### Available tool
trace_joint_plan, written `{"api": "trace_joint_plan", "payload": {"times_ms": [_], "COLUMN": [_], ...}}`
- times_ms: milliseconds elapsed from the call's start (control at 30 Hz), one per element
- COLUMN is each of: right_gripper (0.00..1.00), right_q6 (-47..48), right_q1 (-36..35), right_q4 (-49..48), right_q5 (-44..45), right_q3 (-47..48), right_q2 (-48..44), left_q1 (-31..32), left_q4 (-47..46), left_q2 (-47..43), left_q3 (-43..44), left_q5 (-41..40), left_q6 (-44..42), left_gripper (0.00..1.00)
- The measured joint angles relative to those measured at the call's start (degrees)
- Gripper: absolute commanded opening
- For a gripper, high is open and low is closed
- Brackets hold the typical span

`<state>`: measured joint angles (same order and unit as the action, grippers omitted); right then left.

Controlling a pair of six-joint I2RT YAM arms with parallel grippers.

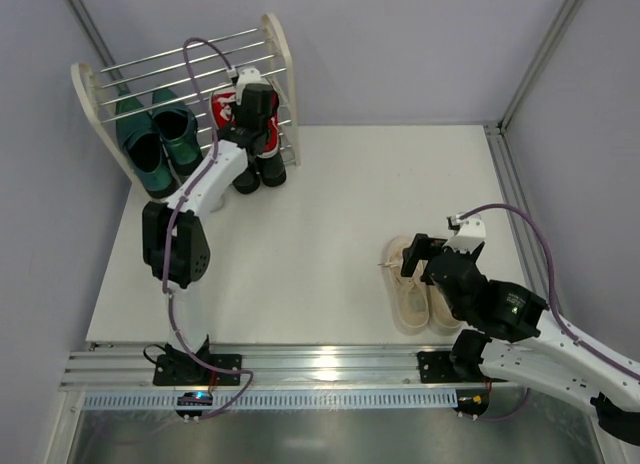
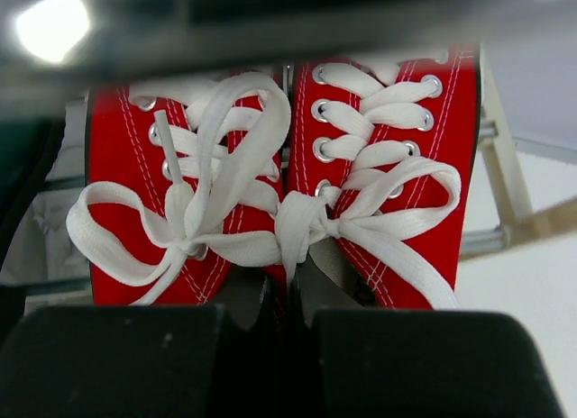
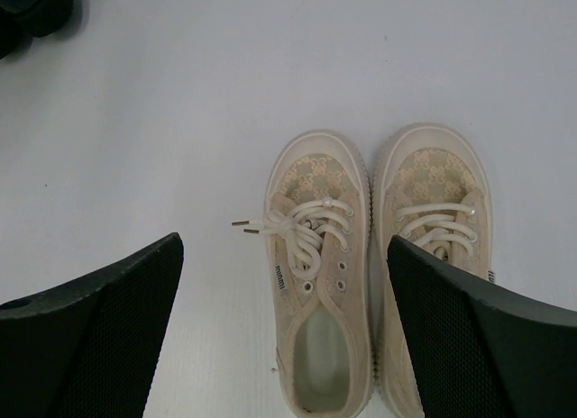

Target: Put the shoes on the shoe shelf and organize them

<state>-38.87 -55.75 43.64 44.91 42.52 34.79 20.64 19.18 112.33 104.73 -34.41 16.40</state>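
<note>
Red pair at the shelf, beige pair not yet shelved.
Left end effector (image 2: 288, 314) is pinched narrow on the red sneakers (image 2: 379, 166), on the shoe shelf (image 1: 283, 59) beside the green loafers (image 1: 160, 139). Right end effector (image 3: 284, 247) hangs wide above the beige sneakers (image 3: 320, 283) on the bench (image 1: 300, 264).

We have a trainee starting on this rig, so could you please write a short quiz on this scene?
1. True or false: the right jaws hang open above the beige sneakers.
2. Which shoes sit on the shelf's left half? A black shoes, B green loafers, C beige sneakers.
3. What are the left jaws shut on?
Key: 1 true; 2 B; 3 the red sneakers.
</note>
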Motion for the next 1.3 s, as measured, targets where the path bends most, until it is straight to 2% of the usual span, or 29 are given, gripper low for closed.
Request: {"api": "trace_joint_plan", "payload": {"times_ms": [167, 467, 533, 567, 633, 667, 733, 767, 867, 1067, 1300], "right_gripper": [0.94, 0.94, 0.94, 0.94, 0.94, 0.94, 0.94, 0.94, 0.94, 0.94, 0.94], "right_q6": [0.9, 1.6, 1.7, 1.7, 1.8, 1.8, 1.9, 1.9, 2.1, 2.3, 2.4], "right_q1": [0.0, 0.0, 0.1, 0.1, 0.3, 0.4, 0.5, 0.5, 0.6, 0.7, 0.7], "right_q4": [-0.5, -2.1, -2.5, -2.7, -3.1, -3.3, -3.5, -3.7, -4.1, -4.7, -5.9], "right_q5": [0.0, 0.0, -0.1, -0.1, -0.2, -0.3, -0.5, -0.6, -1.0, -1.6, -2.5], "right_q3": [0.0, 0.0, 0.0, 0.0, -0.1, -0.1, -0.3, -0.4, -0.4, -0.4, -1.2], "right_q2": [1.9, 2.5, 2.7, 2.9, 3.4, 3.5, 3.5, 3.8, 4.0, 4.2, 4.3], "left_q1": [-1.1, -1.5, -1.5, -1.5, -1.5, -1.5, -1.5, -1.5, -1.5, -1.5, 0.8], "left_q4": [-1.1, -2.4, -2.7, -2.7, -3.0, -3.1, -3.3, -3.4, -3.8, -5.7, -8.9], "left_q2": [6.9, 8.5, 8.9, 9.0, 9.2, 9.2, 9.3, 9.3, 9.3, 8.3, 0.6], "left_q3": [9.7, 10.9, 11.2, 11.3, 11.4, 11.4, 11.4, 11.4, 11.3, 9.5, 3.7], "left_q5": [0.0, -3.1, -3.8, -4.0, -4.7, -4.9, -5.5, -5.7, -5.7, -6.2, -6.8], "left_q6": [-0.9, -2.0, -2.1, -2.1, -2.2, -2.1, -2.0, -1.8, -0.5, 0.3, -1.7], "left_gripper": [0.0, 0.0, 0.03, 0.11, 0.17, 0.3, 0.47, 0.61, 0.79, 0.94, 0.96]}}
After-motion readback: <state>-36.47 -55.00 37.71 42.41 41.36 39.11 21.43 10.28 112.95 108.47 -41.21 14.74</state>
